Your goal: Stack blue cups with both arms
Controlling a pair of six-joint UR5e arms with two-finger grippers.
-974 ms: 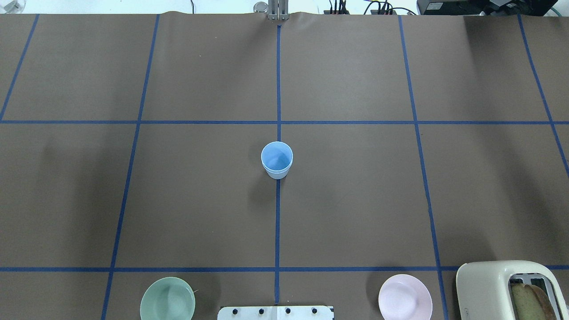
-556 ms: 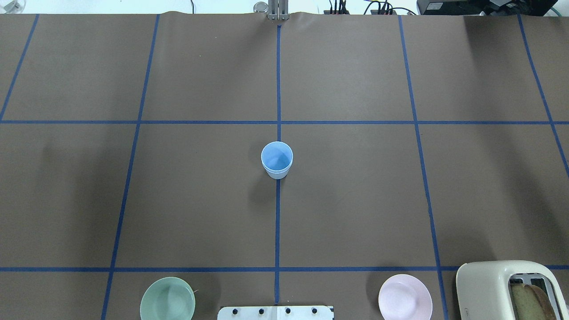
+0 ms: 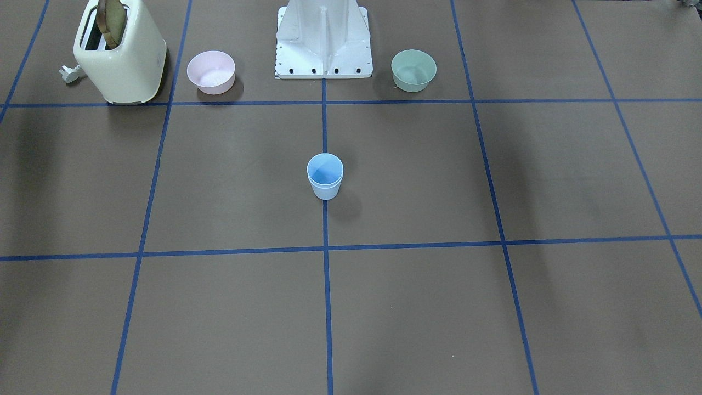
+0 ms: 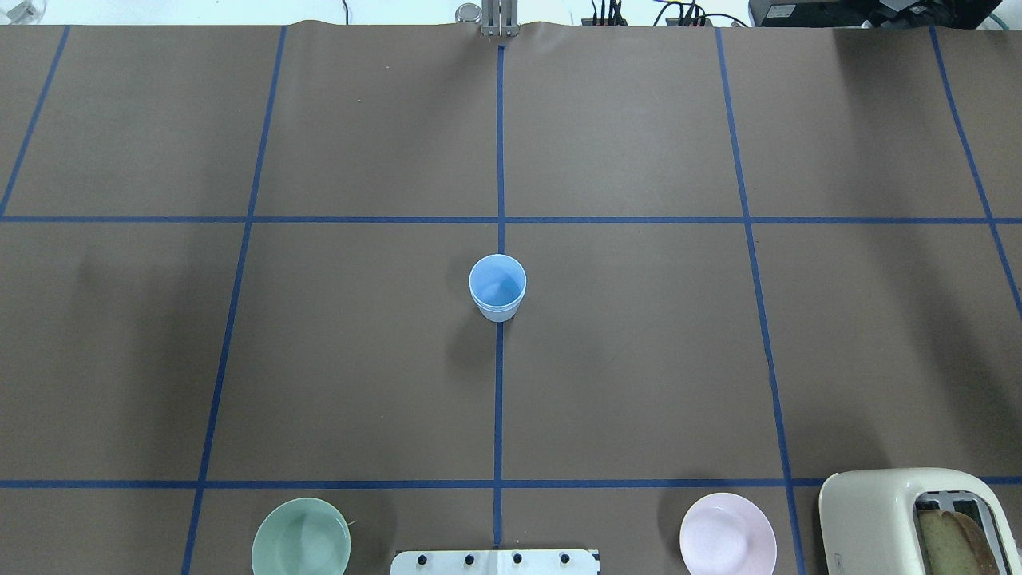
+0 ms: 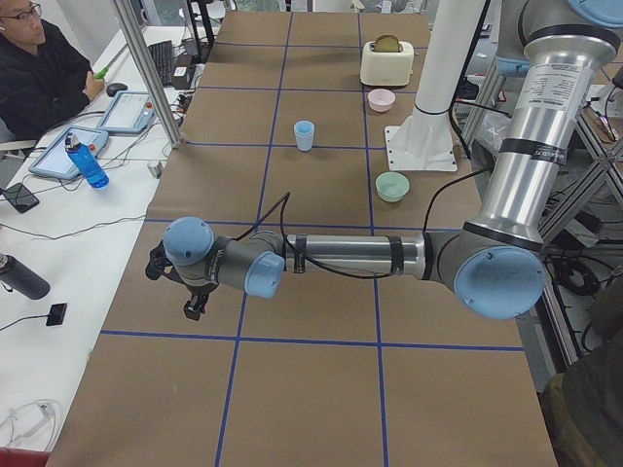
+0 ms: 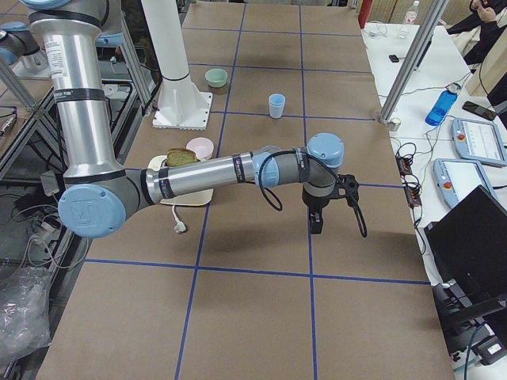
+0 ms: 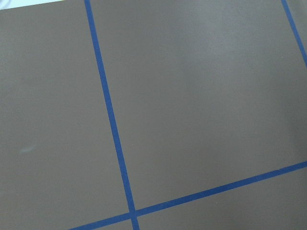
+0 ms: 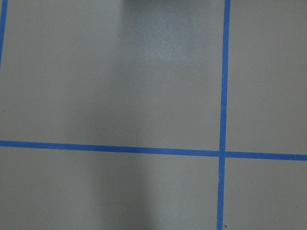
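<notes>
The two blue cups (image 4: 497, 287) stand nested one inside the other, upright, on the centre tape line of the table; they also show in the front view (image 3: 324, 176) and in both side views (image 5: 305, 134) (image 6: 276, 105). Neither arm shows in the overhead or front view. In the exterior left view my left gripper (image 5: 195, 307) points down over the table's left end, far from the cups. In the exterior right view my right gripper (image 6: 317, 224) points down over the right end. Both are open. Both wrist views show only brown paper and blue tape.
A pale green bowl (image 4: 301, 539) and a pink bowl (image 4: 727, 533) sit on either side of the white base mount (image 4: 495, 561). A cream toaster (image 4: 886, 511) with bread stands at the near right corner. An operator (image 5: 39, 68) sits at a side desk.
</notes>
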